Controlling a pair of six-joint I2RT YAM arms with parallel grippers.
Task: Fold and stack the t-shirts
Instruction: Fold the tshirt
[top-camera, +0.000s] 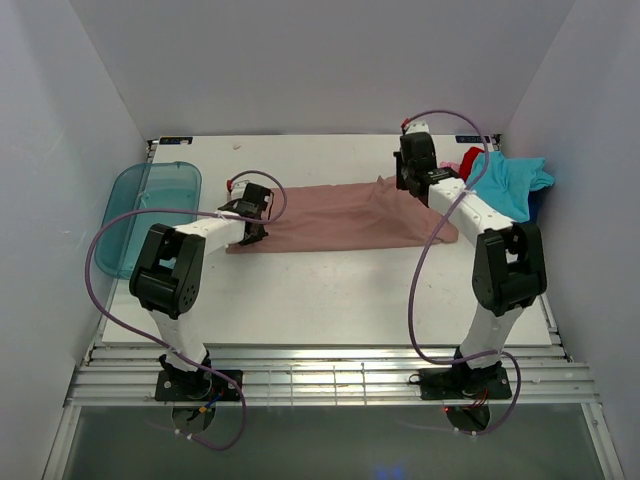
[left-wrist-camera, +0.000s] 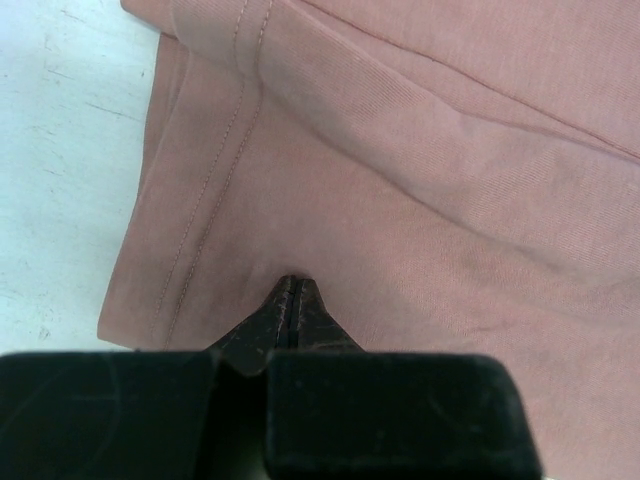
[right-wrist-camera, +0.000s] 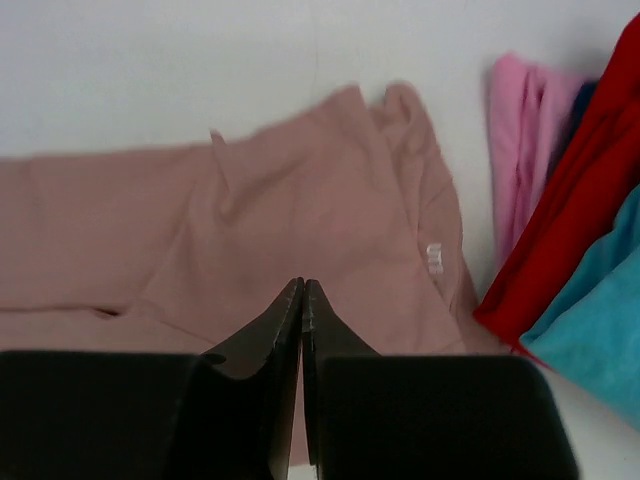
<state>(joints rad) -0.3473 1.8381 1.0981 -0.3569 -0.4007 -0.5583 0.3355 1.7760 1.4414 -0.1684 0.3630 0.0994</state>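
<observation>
The dusty-pink shirt (top-camera: 345, 215) lies as a long band across the middle of the tabletop (top-camera: 330, 300), seemingly already narrowed lengthwise; the step in hand, I judge, is bringing one end over the other. The left gripper (left-wrist-camera: 290, 300) has its jaws shut, tips touching the cloth just inside the stitched hem (left-wrist-camera: 215, 150); the right gripper (right-wrist-camera: 302, 292) has its jaws shut too, over the collar end; whether either pinches cloth I cannot tell. To fold well, each should catch every layer near a corner, lift low, and lay the edges flush. The other shirts (top-camera: 510, 180) are heaped at the far right, close beside the right arm; a teal tray (top-camera: 150, 215) sits at the left edge; plain pale walls (top-camera: 60, 150) close in on three sides.
</observation>
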